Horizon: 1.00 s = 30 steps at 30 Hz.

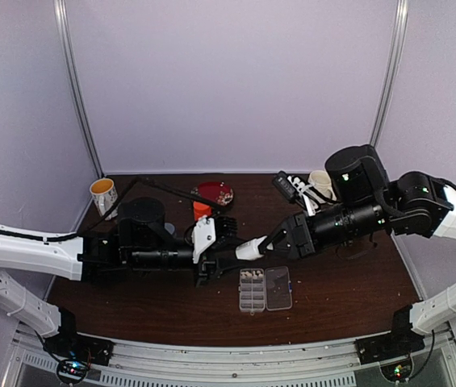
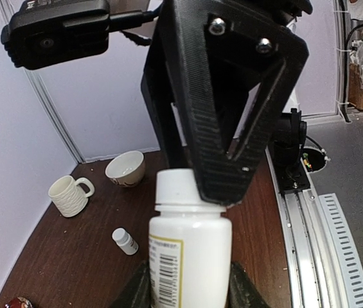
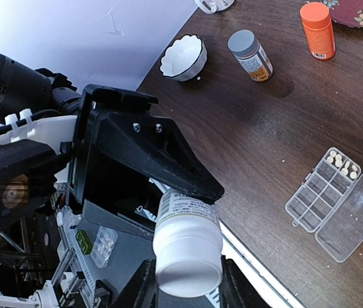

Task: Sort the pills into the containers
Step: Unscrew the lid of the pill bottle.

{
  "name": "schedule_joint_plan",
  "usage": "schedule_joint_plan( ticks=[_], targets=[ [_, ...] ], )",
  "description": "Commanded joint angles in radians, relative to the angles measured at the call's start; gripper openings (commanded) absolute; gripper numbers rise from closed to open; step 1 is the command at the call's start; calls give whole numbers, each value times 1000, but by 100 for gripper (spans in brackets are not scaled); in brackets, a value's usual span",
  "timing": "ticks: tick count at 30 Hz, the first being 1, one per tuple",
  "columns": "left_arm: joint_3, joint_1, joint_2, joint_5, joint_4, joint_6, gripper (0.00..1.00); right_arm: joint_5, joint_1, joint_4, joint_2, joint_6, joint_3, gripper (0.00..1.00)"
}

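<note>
A white pill bottle hangs level above the table between my two arms. My left gripper is shut on the bottle's labelled body. My right gripper comes from the opposite side, with its fingers still part open around the bottle's white cap. The clear organiser box lies open on the table just below, lid flat to the right. Several cream pills lie in its far end compartments; the other compartments look bare. No loose pills show.
An orange bottle stands by a red plate. A grey-capped bottle, a white bowl, a ribbed cream mug and a small white vial sit farther back. A yellow-rimmed mug is back left.
</note>
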Motion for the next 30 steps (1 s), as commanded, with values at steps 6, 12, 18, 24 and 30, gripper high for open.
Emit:
schedule_joint_plan(
  ticks=[6, 12, 18, 24, 30],
  targets=[
    [28, 0, 2, -3, 22, 7, 17, -10, 3, -6, 33, -33, 58, 27],
    [25, 0, 2, 10, 33, -2, 17, -42, 2, -22, 58, -194, 89, 9],
    [8, 0, 0, 45, 84, -38, 17, -65, 3, 7, 56, -768, 75, 13],
    [-16, 1, -10, 65, 120, -80, 15, -210, 3, -20, 31, -1557, 48, 0],
    [-29, 0, -10, 101, 147, -124, 15, -136, 3, 129, -7, -2023, -55, 0]
  ],
)
